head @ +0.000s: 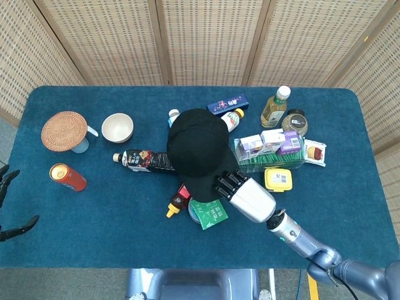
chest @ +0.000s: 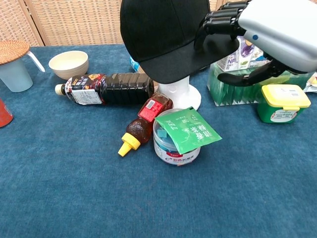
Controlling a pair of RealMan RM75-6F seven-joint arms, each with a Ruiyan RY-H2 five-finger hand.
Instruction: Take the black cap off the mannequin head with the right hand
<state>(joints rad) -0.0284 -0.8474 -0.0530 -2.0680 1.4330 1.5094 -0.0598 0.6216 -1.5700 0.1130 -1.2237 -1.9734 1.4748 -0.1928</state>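
The black cap [head: 197,150] [chest: 166,34] sits on the white mannequin head, of which only the base [chest: 181,94] shows under the brim. My right hand [head: 240,192] [chest: 257,34] is at the cap's brim, on its near right side. Its fingers [chest: 218,22] curl over the top of the brim, while the thumb [chest: 247,77] is spread underneath, a little apart from it. My left hand [head: 6,181] shows only as dark spread fingertips at the far left edge of the table, holding nothing.
A dark sauce bottle [chest: 109,88], a small brown bottle [chest: 143,121] and a tub with a green packet [chest: 178,139] crowd the base. A green basket of cartons [head: 269,153] and a yellow-lidded jar [chest: 283,101] lie to the right. A bowl [head: 117,127], covered mug [head: 64,131] and red can [head: 67,177] lie to the left.
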